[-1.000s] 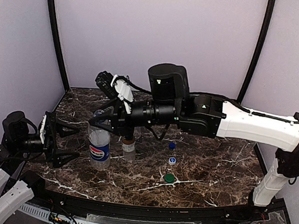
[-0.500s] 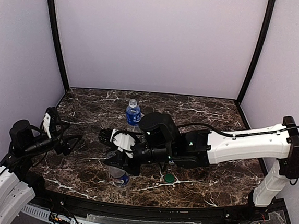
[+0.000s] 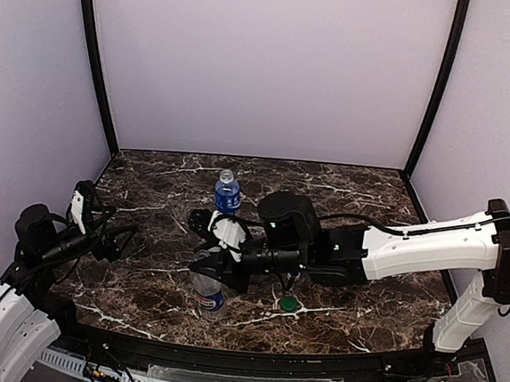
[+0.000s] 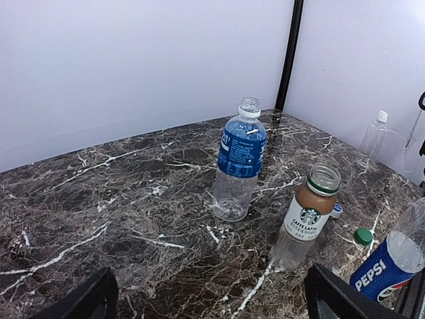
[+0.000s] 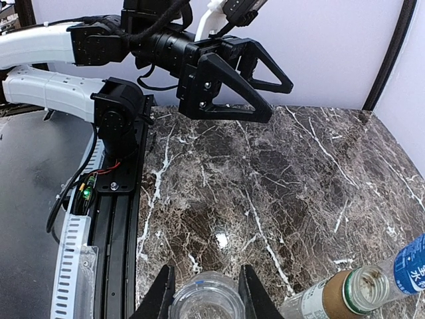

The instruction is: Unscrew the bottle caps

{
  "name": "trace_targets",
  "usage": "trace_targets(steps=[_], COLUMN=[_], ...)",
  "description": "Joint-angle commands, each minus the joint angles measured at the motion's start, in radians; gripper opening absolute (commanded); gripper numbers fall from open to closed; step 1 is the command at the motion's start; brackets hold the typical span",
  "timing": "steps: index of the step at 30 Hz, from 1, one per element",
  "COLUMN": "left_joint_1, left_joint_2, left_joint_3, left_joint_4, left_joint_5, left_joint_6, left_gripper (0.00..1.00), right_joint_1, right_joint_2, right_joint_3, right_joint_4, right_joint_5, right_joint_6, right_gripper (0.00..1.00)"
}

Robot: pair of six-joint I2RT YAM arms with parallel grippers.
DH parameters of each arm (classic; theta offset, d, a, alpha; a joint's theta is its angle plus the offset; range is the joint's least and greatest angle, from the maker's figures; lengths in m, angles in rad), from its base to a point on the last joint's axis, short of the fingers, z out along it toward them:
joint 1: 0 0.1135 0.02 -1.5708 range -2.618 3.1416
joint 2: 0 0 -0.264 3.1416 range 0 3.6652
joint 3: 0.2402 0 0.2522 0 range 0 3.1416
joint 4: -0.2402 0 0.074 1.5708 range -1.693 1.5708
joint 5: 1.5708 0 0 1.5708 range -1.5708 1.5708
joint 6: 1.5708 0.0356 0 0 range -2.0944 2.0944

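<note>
Within the last second the right hand (image 5: 205, 279) has swung down from high over the middle to about 7 o'clock. The Pepsi bottle (image 3: 207, 290) came with it, clamped at its open neck. The left hand (image 3: 112, 239), spread wide and holding nothing, has drawn back to 9 o'clock. The Caffe Latte bottle (image 4: 307, 216) and the blue-labelled water bottle (image 4: 242, 159) at 11 o'clock also show bare mouths, so the unscrewing looks largely done. A green cap (image 3: 289, 305) lies at 5 o'clock on the dark marbled surface (image 3: 362, 290), between plain pale walls (image 3: 266, 67).
</note>
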Motion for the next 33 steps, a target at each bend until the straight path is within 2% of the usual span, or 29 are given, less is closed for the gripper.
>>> trace_targets(steps=[1, 3, 4, 10, 13, 15, 16, 17, 25, 27, 29, 33], left_joint_1=[0.005, 0.006, 0.005, 0.007, 0.007, 0.007, 0.007, 0.007, 0.01, 0.01, 0.01, 0.01], left_joint_2=[0.004, 0.004, 0.004, 0.003, 0.002, 0.002, 0.001, 0.001, 0.001, 0.001, -0.001, -0.006], left_joint_3=[-0.016, -0.017, -0.017, -0.017, -0.019, -0.019, -0.019, -0.019, -0.021, -0.021, -0.02, -0.022], left_joint_4=[0.022, 0.023, 0.023, 0.027, 0.027, 0.028, 0.028, 0.029, 0.032, 0.033, 0.034, 0.036], left_joint_5=[0.011, 0.013, 0.015, 0.022, 0.025, 0.028, 0.029, 0.03, 0.042, 0.043, 0.044, 0.047], left_joint_6=[-0.007, -0.006, -0.008, -0.01, -0.009, -0.01, -0.011, -0.01, -0.011, -0.012, -0.012, -0.012], left_gripper=[0.99, 0.99, 0.99, 0.99, 0.99, 0.99, 0.99, 0.99, 0.99, 0.99, 0.99, 0.99], right_joint_1=[-0.006, -0.005, -0.005, -0.008, -0.007, -0.007, -0.007, -0.008, -0.026, -0.049, -0.093, -0.209], right_joint_2=[-0.024, -0.025, -0.026, -0.025, -0.02, -0.015, -0.014, -0.012, -0.048, -0.073, -0.079, -0.088], right_joint_3=[-0.006, -0.001, 0.001, 0.011, 0.025, 0.039, 0.046, 0.055, 0.207, 0.256, 0.361, 0.516], right_joint_4=[0.012, 0.004, 0.001, -0.008, -0.016, -0.024, -0.028, -0.033, -0.13, -0.205, -0.363, -0.788], right_joint_5=[-0.009, -0.007, -0.003, 0.009, 0.005, 0.0, -0.002, -0.003, 0.024, 0.067, 0.189, 0.517], right_joint_6=[0.005, 0.004, 0.003, -0.001, -0.001, -0.001, -0.001, 0.0, 0.07, 0.095, 0.172, 0.323], right_gripper=[0.29, 0.43, 0.46, 0.55, 0.63, 0.78, 0.94, 0.98, 0.99, 0.99, 0.99, 0.99])
